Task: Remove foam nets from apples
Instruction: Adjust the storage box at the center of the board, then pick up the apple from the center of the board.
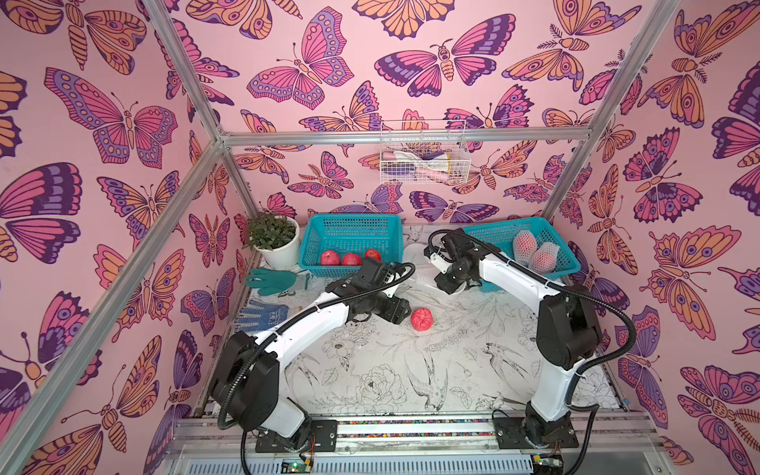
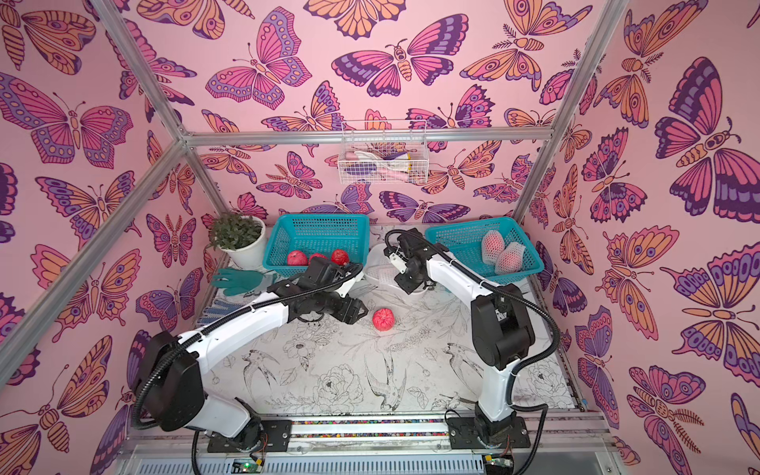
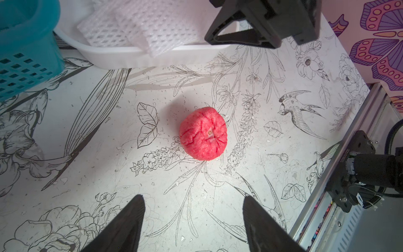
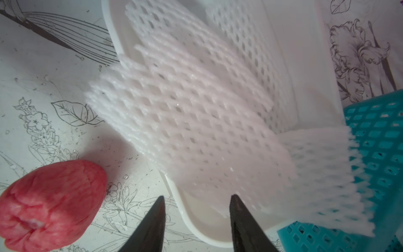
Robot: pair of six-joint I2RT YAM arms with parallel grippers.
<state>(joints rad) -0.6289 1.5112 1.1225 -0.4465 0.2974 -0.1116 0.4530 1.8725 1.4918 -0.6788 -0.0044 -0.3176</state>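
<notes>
- Left claw [image 3: 193, 197] gapes wide and empty, facing a bare apple [image 3: 204, 133] on the counter [image 3: 87, 152].
- Right claw [image 4: 197, 197] stands partly parted above the white tub [image 4: 305, 65]; the blurred foam nets [image 4: 185, 113] there seem ungripped.
- Two netted apples [image 1: 543, 257] lie in a teal basket [image 1: 493, 236].

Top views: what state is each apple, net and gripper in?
Round red apple on table: bare.
Three red apples, left teal basket: bare.
Two apples, right teal basket: netted.
White foam mesh nets, white tub: empty.
Left gripper: fingers apart, empty.
Right gripper: fingers apart, empty.
</notes>
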